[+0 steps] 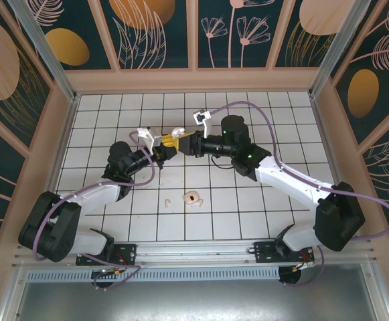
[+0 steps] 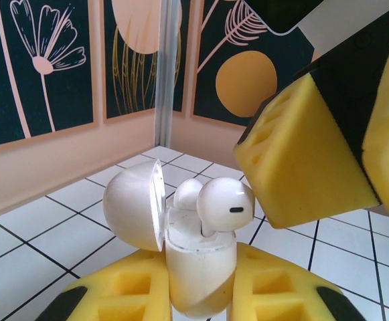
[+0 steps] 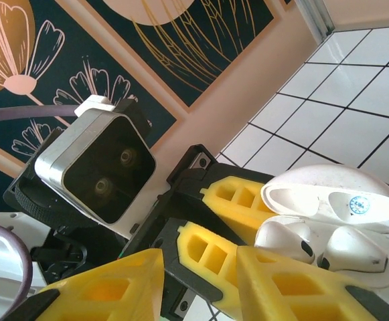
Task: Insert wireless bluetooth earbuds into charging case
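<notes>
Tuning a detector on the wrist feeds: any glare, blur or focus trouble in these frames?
Left wrist: earbuds and charging case sharp, bright highlight along the lid edge; right gripper's fingers loom large, slightly soft. Right wrist: case crisp, floor tiles near white top right. Top external: even light, no glare.

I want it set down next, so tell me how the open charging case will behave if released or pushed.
The charging case looks glossy and rounded, so it could slip in the left hand or rock on the tiles. Its lid hangs open to one side, so it probably tips that way. It seems stiff, undented between the pads.
</notes>
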`<state>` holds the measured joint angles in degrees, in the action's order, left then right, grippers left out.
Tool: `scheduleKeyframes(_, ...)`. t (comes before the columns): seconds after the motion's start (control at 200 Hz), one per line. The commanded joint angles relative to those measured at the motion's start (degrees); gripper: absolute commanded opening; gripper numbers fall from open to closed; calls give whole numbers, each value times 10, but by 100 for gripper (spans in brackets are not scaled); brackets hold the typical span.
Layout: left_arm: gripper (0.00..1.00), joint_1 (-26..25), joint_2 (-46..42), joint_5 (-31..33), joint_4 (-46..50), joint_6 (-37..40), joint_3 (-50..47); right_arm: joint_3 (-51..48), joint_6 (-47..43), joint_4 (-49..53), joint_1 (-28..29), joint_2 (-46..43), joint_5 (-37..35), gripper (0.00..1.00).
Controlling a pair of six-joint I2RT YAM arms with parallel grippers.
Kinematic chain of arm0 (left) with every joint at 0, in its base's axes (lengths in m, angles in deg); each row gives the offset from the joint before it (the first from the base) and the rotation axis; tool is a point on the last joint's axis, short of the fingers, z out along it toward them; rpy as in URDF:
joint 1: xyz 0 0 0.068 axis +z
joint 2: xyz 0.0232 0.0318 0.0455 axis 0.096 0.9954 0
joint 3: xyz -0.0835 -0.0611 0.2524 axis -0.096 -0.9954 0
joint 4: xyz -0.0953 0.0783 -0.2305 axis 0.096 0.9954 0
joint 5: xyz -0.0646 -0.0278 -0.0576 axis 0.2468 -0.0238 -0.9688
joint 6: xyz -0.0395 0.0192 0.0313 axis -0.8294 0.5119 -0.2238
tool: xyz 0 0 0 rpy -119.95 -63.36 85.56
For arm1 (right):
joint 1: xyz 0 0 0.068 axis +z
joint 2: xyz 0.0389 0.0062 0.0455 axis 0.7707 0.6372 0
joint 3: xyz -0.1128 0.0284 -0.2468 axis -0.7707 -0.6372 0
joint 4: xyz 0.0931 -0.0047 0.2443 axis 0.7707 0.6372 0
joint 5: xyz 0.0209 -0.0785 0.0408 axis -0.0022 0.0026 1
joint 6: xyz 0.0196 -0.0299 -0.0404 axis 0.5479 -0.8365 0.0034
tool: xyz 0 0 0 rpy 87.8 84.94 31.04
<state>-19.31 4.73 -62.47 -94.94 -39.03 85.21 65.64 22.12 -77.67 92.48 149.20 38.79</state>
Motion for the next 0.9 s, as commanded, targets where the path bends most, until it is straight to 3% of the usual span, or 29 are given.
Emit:
scheduleKeyframes(0.0,15,-2,-13,-25,-33,10,19,-1,-7,5,-9,-24,-9,35)
scheduleKeyframes(0.265,14,-2,-14,-24,-34,10,18,-22,0,-4,-23,-54,-4,35)
scheduleKeyframes(0.576,15,-2,-8,-26,-36,8,25,-9,-7,19,-24,-43,0,21)
scheduleKeyframes(0.896,15,-2,-5,-28,-36,8,27,16,-10,13,-19,-11,12,19)
